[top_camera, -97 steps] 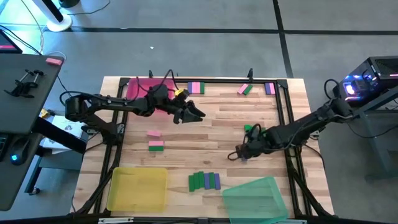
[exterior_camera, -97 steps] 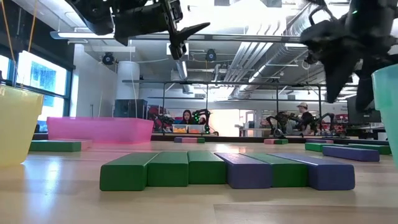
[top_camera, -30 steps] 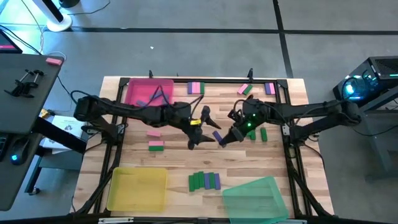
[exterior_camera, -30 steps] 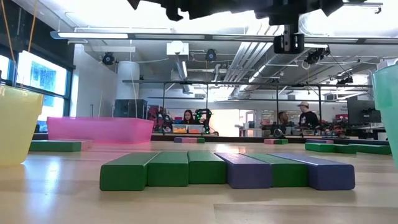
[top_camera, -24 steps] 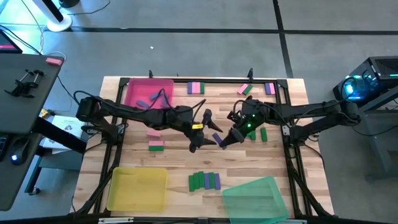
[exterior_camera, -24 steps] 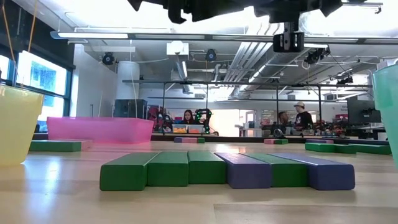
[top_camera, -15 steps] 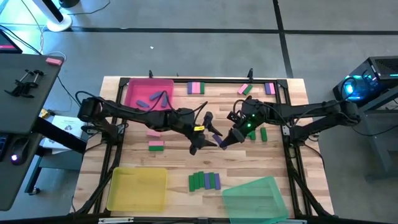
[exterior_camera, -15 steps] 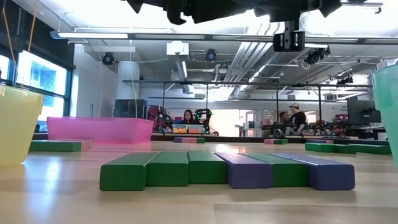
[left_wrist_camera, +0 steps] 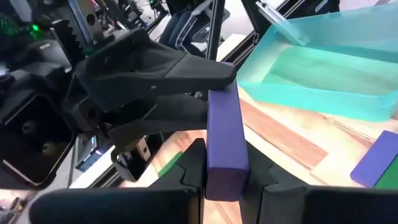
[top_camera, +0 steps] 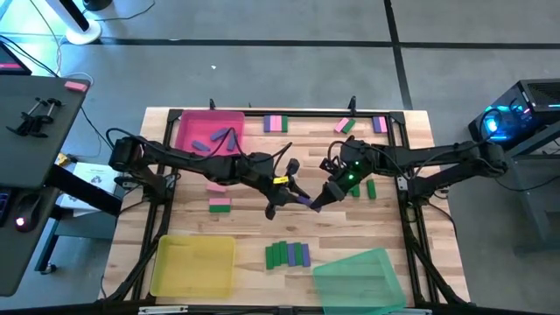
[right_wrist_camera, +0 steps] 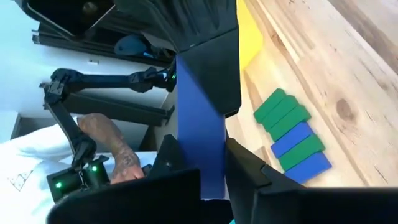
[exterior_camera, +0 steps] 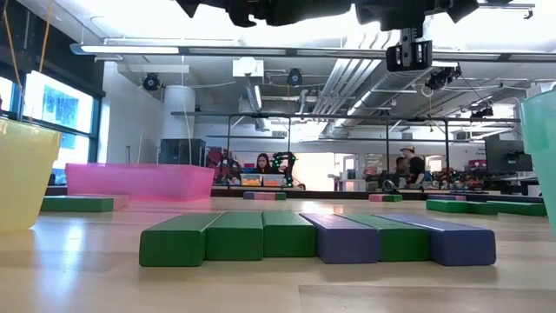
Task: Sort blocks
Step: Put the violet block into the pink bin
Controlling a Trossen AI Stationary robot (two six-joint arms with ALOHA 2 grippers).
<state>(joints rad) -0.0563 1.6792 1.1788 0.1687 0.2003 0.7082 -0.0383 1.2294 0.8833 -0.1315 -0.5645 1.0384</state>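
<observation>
High view: both arms meet at the centre of the frame, above the wooden table (top_camera: 254, 223), each reaching in from its own side.
Step in hand: a mid-air handover of one purple block (top_camera: 305, 200), judged from both grippers pinching it at once.
Left gripper (top_camera: 291, 198): fingers closed on the purple block (left_wrist_camera: 222, 146); in its wrist view the block stands up between the two dark fingers.
Right gripper (top_camera: 319, 198): also pressed onto the same block (right_wrist_camera: 199, 134), gripping its other end.
Arm pose: left arm stretched from the left edge toward centre, right arm stretched from the right edge, wrists nearly facing each other and held clear of the table.
Next move (judgement): one gripper must let go before the other carries the block away; releasing too early risks dropping it.
Trays: pink tray (top_camera: 206, 129) upper left, already holding purple pieces; yellow tray (top_camera: 193, 265) lower left; green tray (top_camera: 360, 278) at the bottom, right of centre.
Other blocks: a row of green and purple blocks (top_camera: 288, 255) lower centre; a pink and green pair (top_camera: 218, 197) left of centre; more along the top edge.
Low view: that row (exterior_camera: 317, 237) lies in the foreground; the grippers show only as dark shapes at the top edge.
</observation>
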